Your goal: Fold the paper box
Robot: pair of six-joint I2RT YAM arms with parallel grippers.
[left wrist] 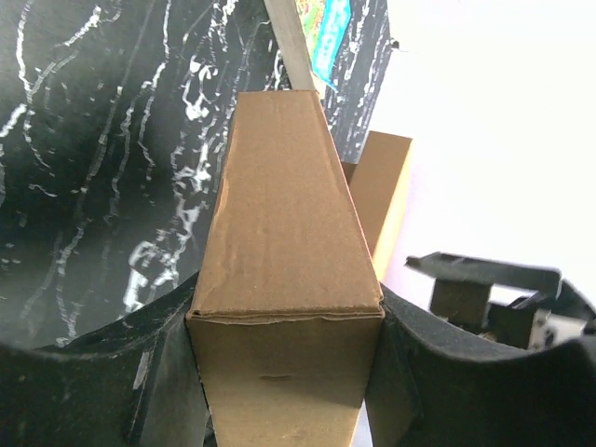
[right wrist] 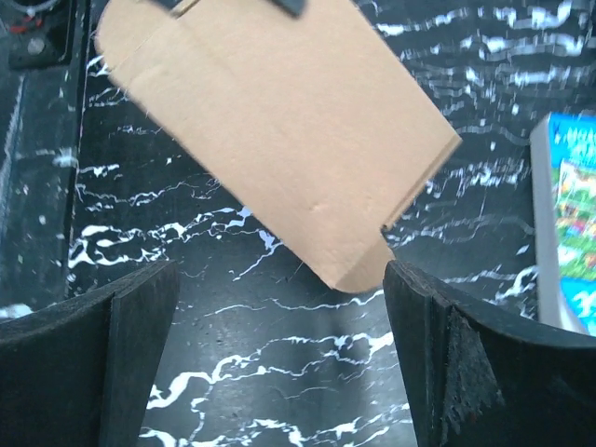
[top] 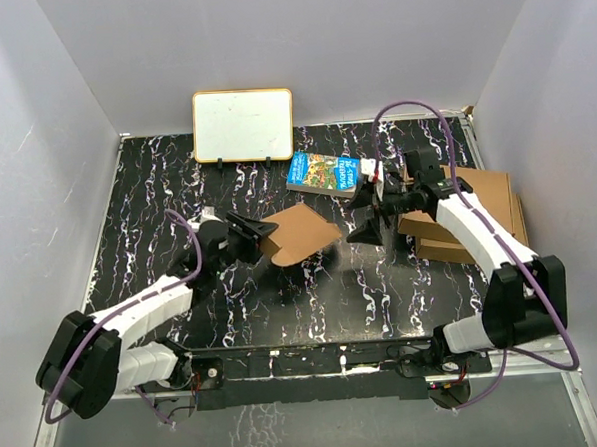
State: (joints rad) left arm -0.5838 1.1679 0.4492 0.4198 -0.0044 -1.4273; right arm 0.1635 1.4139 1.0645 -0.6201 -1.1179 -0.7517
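The paper box (top: 299,233) is a small brown cardboard piece, held tilted above the black marbled table near its middle. My left gripper (top: 262,238) is shut on its left end; in the left wrist view the box (left wrist: 284,242) fills the gap between the black fingers (left wrist: 163,372). My right gripper (top: 367,225) is open and empty, just right of the box and apart from it. In the right wrist view the box (right wrist: 279,121) hangs ahead of the open fingers (right wrist: 438,354), with a small tab at its lower corner.
Two larger brown cardboard boxes (top: 478,214) are stacked at the right under the right arm. A colourful book (top: 324,172) lies at the back middle. A white board (top: 243,124) stands against the back wall.
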